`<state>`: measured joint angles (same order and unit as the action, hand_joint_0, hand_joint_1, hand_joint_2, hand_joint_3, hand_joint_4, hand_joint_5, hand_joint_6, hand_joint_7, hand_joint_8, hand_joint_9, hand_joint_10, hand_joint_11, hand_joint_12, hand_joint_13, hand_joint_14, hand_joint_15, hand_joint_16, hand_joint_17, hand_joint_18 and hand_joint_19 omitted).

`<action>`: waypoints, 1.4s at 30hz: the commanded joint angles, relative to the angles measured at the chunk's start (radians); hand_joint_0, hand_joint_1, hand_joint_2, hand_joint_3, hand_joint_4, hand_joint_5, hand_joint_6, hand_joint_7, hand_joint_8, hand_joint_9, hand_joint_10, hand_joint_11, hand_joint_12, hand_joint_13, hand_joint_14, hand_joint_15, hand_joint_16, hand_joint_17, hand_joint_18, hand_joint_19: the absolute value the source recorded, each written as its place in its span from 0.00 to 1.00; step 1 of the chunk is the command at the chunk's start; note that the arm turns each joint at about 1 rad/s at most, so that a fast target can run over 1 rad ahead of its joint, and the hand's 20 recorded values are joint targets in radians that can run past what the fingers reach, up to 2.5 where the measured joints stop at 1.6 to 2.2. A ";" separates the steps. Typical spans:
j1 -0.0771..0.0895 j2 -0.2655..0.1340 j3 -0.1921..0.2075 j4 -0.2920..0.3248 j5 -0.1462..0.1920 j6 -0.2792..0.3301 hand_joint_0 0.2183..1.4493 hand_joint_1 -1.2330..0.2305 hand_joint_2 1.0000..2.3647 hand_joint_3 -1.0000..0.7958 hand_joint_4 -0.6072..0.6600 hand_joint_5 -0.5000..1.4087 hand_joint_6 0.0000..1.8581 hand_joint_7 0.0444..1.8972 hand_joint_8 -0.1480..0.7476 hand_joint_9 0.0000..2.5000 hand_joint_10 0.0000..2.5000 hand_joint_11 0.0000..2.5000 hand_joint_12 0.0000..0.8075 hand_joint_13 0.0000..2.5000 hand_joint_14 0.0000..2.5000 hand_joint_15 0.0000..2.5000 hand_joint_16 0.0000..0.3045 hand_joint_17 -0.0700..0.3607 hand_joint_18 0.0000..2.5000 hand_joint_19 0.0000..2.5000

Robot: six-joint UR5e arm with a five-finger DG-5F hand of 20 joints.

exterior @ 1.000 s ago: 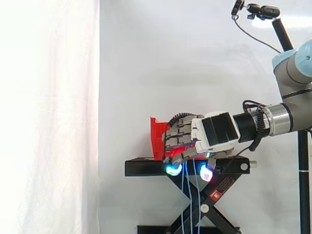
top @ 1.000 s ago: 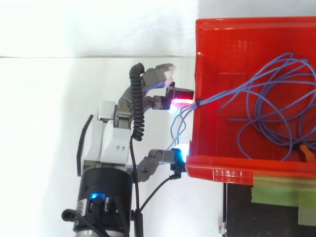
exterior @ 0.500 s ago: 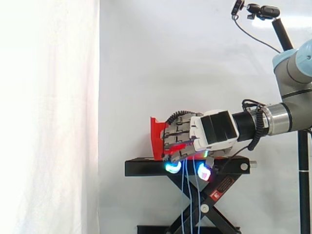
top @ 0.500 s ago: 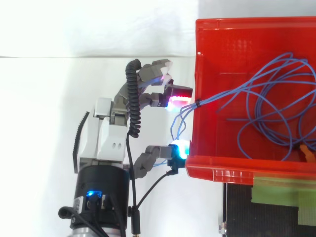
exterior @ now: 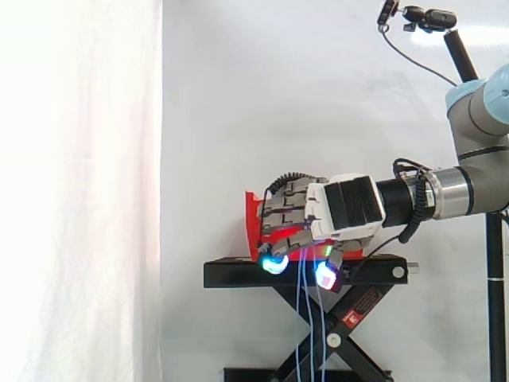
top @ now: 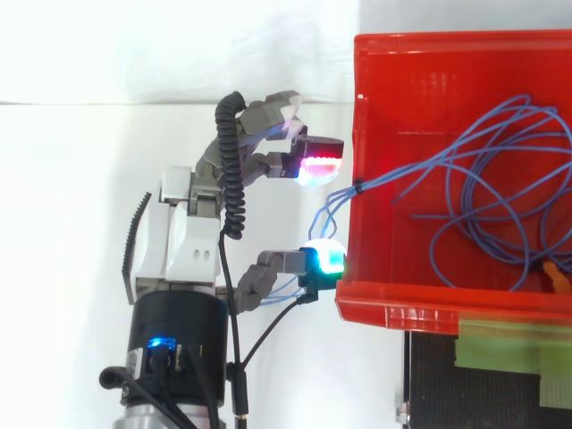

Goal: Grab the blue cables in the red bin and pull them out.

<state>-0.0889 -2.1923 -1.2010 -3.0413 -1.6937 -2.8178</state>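
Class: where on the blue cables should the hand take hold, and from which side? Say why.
Grip the cables just outside the bin wall, coming from where the hand is. There the strands gather into one bunch over the rim; inside they spread in loose loops.

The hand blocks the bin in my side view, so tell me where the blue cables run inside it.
Observer: From above, most of the blue cables lie looped on the floor of the red bin.
Operator: Give me their exit point.
Observer: They bunch together and cross the bin wall facing the hand, about halfway along it.
Operator: Now place the hand.
Observer: It sits wholly outside the bin, beside that wall.
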 commanded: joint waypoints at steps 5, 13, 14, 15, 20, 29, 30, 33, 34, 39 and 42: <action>0.000 0.000 0.000 0.001 0.000 -0.001 0.27 0.15 0.00 0.00 0.57 0.53 0.28 0.27 0.52 0.22 0.01 0.37 0.54 0.19 0.01 0.22 0.20 0.48 0.20 0.23; 0.000 0.000 0.000 0.001 -0.001 -0.001 0.28 0.18 0.00 0.00 0.57 0.56 0.32 0.26 0.52 0.24 0.01 0.38 0.53 0.20 0.01 0.22 0.19 0.47 0.20 0.23; 0.000 -0.001 0.000 0.001 0.000 -0.001 0.28 0.18 0.00 0.00 0.57 0.58 0.31 0.27 0.52 0.24 0.01 0.38 0.53 0.20 0.01 0.22 0.19 0.47 0.21 0.24; 0.000 0.000 0.000 0.001 0.000 -0.001 0.29 0.19 0.00 0.00 0.57 0.58 0.31 0.28 0.52 0.24 0.01 0.38 0.53 0.20 0.01 0.22 0.19 0.47 0.20 0.24; 0.000 0.000 0.000 -0.001 0.000 -0.001 0.29 0.21 0.00 0.00 0.57 0.62 0.23 0.32 0.51 0.25 0.01 0.38 0.53 0.20 0.01 0.22 0.19 0.47 0.21 0.23; -0.002 0.000 0.000 -0.005 -0.007 -0.001 0.31 0.24 0.00 0.00 0.55 0.66 0.17 0.35 0.51 0.26 0.01 0.38 0.52 0.21 0.01 0.22 0.19 0.46 0.21 0.24; -0.002 0.000 0.000 -0.005 -0.009 -0.001 0.31 0.24 0.00 0.00 0.55 0.66 0.17 0.36 0.51 0.26 0.01 0.38 0.52 0.21 0.01 0.22 0.19 0.46 0.21 0.24; -0.002 -0.001 0.000 -0.005 -0.009 -0.001 0.31 0.24 0.00 0.00 0.55 0.67 0.16 0.36 0.51 0.27 0.01 0.38 0.52 0.21 0.01 0.22 0.19 0.46 0.21 0.24; -0.002 -0.001 0.000 -0.005 -0.009 -0.001 0.31 0.25 0.00 0.00 0.54 0.67 0.16 0.36 0.50 0.27 0.01 0.38 0.52 0.21 0.01 0.22 0.19 0.46 0.21 0.24; 0.000 0.000 0.000 -0.008 -0.009 -0.001 0.31 0.25 0.00 0.00 0.54 0.69 0.07 0.39 0.50 0.27 0.01 0.38 0.51 0.21 0.01 0.22 0.18 0.46 0.21 0.24; 0.001 0.000 0.000 -0.008 -0.009 -0.001 0.32 0.25 0.00 0.00 0.54 0.69 0.00 0.38 0.50 0.27 0.01 0.37 0.51 0.21 0.01 0.22 0.18 0.45 0.21 0.24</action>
<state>-0.0891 -2.1924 -1.2011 -3.0491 -1.7027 -2.8187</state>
